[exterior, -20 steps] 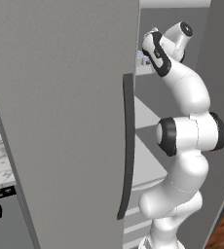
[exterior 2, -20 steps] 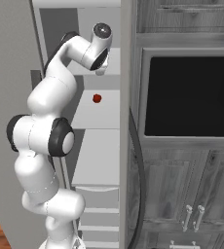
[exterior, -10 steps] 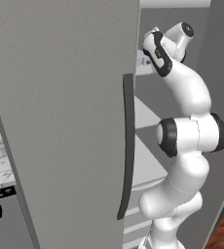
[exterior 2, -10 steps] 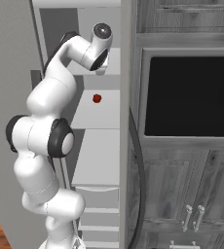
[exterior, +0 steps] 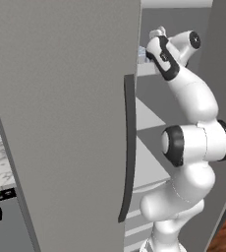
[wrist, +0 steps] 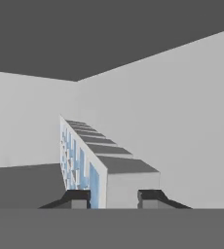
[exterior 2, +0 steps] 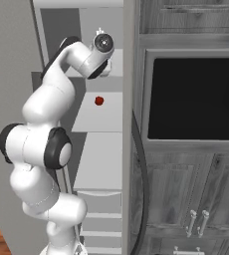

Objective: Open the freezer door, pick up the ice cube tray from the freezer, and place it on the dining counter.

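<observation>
**Hand at the ice tray above the upper freezer shelf**

I am looking past the tall, flat, matte grey freezer door, which is standing swung open across the left of my left base view, its long dark curved bar handle running down its near edge; in my right base view I am seeing the open freezer compartment with its pale shelves stepping downward, and beside it a dark grey panelled cabinet front with a black recessed opening above the doors; a small red object is sitting on the shelf below the hand, too small for me to identify; the white arm is reaching up and into the top shelf, its wrist bending in toward the back wall.

In the hand view the small rectangular pale-blue and white ice cube tray is raised off the grey shelf floor, running away from me toward the rear corner, close to the right-hand wall; the two-finger gripper is sitting at the tray's near end, its dark tips part-open and straddling that end; I cannot tell whether the tips are touching the tray or gripping it.
</observation>
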Robot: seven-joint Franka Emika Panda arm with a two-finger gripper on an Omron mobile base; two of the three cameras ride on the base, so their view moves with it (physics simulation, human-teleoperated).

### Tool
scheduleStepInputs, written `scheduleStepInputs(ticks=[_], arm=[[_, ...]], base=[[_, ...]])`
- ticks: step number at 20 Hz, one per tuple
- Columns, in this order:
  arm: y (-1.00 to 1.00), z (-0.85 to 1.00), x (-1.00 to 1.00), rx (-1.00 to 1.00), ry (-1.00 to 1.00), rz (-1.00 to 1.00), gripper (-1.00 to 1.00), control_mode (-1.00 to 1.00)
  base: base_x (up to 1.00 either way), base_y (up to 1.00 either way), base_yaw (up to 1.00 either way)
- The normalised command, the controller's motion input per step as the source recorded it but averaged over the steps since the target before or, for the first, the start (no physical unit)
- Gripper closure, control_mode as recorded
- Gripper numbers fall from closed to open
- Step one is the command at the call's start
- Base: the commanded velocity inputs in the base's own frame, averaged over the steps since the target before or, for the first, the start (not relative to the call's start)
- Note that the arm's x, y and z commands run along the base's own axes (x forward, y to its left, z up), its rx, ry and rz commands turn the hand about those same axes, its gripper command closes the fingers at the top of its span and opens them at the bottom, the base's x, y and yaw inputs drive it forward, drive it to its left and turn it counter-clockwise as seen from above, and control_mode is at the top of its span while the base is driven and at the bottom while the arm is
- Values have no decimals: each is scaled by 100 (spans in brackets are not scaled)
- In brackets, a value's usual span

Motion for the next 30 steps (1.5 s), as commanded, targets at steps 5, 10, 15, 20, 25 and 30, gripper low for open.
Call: scheduleStepInputs(ticks=[5, 10, 15, 20, 25, 30], arm=[[0, 7, -10, 0, -20, 0, 100, -100], [0, 24, -12, 1, -5, 0, 100, -100], [0, 39, -29, 0, 0, 0, 100, -100], [0, 46, -46, 0, 2, 0, 100, -100], [0, 21, -56, 0, 0, 0, 100, -100], [0, 0, -58, 0, 0, 0, 100, -100]], base=[[0, 0, 0], [0, 0, 0], [0, 0, 0], [0, 0, 0], [0, 0, 0], [0, 0, 0]])
